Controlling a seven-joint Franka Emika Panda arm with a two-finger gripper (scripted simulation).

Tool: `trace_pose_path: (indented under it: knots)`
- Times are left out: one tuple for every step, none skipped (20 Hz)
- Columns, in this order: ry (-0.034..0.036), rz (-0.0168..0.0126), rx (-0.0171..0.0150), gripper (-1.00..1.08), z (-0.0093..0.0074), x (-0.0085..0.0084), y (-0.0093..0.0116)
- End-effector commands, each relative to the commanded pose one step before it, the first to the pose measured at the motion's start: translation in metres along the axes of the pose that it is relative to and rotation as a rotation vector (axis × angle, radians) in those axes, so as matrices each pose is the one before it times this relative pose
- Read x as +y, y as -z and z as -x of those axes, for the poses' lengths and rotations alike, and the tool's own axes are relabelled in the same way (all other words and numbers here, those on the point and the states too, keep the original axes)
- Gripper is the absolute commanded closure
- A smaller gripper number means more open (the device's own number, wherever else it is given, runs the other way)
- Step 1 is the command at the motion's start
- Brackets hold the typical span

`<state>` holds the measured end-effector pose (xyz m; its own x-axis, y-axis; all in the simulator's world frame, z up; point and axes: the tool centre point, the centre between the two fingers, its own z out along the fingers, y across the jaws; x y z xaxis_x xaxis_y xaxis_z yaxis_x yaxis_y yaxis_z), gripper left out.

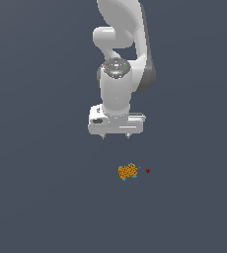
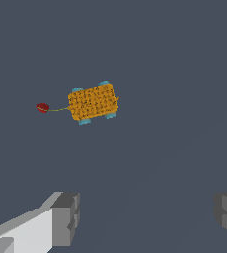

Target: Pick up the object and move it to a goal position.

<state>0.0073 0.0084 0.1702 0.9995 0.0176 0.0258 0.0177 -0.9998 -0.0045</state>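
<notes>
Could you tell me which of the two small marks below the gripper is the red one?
The tiny dark red dot, on the exterior view's right of the larger orange block.

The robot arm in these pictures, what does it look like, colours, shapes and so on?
The glossy white robot arm is built of rounded segments with dark grey panels along one side and a shiny metallic disc at the wrist joint. It ends in a white, boxy gripper with two short grey tips. In the wrist view the jaws are blocky and grey. No cables show.
</notes>
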Motion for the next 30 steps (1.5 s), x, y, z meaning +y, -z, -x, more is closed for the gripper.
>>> trace_pose_path:
  knots:
    - [0.0,0.0,0.0,-0.92,0.0,0.00001,0.0]
    - [0.00004,0.00066,-0.00019,-0.92,-0.00004,0.0,-0.00013]
    - [0.00005,0.00132,-0.00041,-0.92,-0.00009,0.00016,-0.00029]
    - [0.0002,0.00264,-0.0008,-0.92,-0.00017,0.00019,-0.00056]
    - [0.0005,0.00366,-0.00108,-0.92,-0.00022,0.00029,-0.00075]
    - [0.00113,0.0048,-0.00137,-0.92,-0.00025,0.00038,-0.00094]
    - [0.00196,0.00498,-0.00136,-0.92,-0.0002,0.00045,-0.00091]
    - [0.0025,0.00406,-0.00106,-0.92,-0.00009,0.0004,-0.00066]
    - [0.00287,0.00305,-0.00075,-0.92,0.00001,0.00036,-0.00042]
    - [0.00301,0.00202,-0.00046,-0.92,0.0001,0.00027,-0.0002]
    - [0.0024,0.00082,-0.00014,-0.92,0.00014,0.00018,0.0]
    - [0.00083,-0.00013,0.00007,-0.92,0.00007,-0.00001,0.00008]
    - [-0.00082,-0.00052,0.00012,-0.92,-0.00002,-0.00002,0.00005]
    - [-0.002,-0.00054,0.00008,-0.92,-0.00013,-0.00019,-0.00003]
    - [-0.00334,-0.00051,0.00001,-0.92,-0.00023,-0.00015,-0.00013]
    - [-0.00446,-0.00041,-0.00006,-0.92,-0.00033,-0.00024,-0.00024]
    - [-0.0057,-0.00035,-0.00013,-0.92,-0.00043,-0.00028,-0.00034]
    - [-0.00693,-0.00032,-0.00018,-0.92,-0.00053,-0.00035,-0.00044]
    - [-0.00819,-0.00031,-0.00023,-0.92,-0.00063,-0.0004,-0.00053]
    - [-0.00938,-0.00034,-0.00027,-0.92,-0.00071,-0.00047,-0.00061]
    - [-0.01057,-0.00044,-0.00029,-0.92,-0.00079,-0.00054,-0.00068]
    - [-0.01191,-0.00057,-0.00032,-0.92,-0.00088,-0.00062,-0.00075]
    - [-0.01321,-0.00069,-0.00034,-0.92,-0.00096,-0.00072,-0.00082]
    - [-0.01444,-0.00075,-0.00038,-0.92,-0.00103,-0.00081,-0.0009]
    - [-0.01572,-0.00075,-0.00043,-0.92,-0.00111,-0.00089,-0.00099]
    - [-0.01698,-0.00075,-0.00048,-0.92,-0.00118,-0.00098,-0.00108]
    - [-0.01825,-0.00077,-0.00052,-0.92,-0.00124,-0.00108,-0.00117]
    - [-0.01955,-0.00082,-0.00057,-0.92,-0.0013,-0.00119,-0.00126]
    - [-0.02084,-0.00084,-0.00061,-0.92,-0.00135,-0.0013,-0.00135]
    - [-0.02214,-0.00084,-0.00066,-0.92,-0.0014,-0.00141,-0.00145]
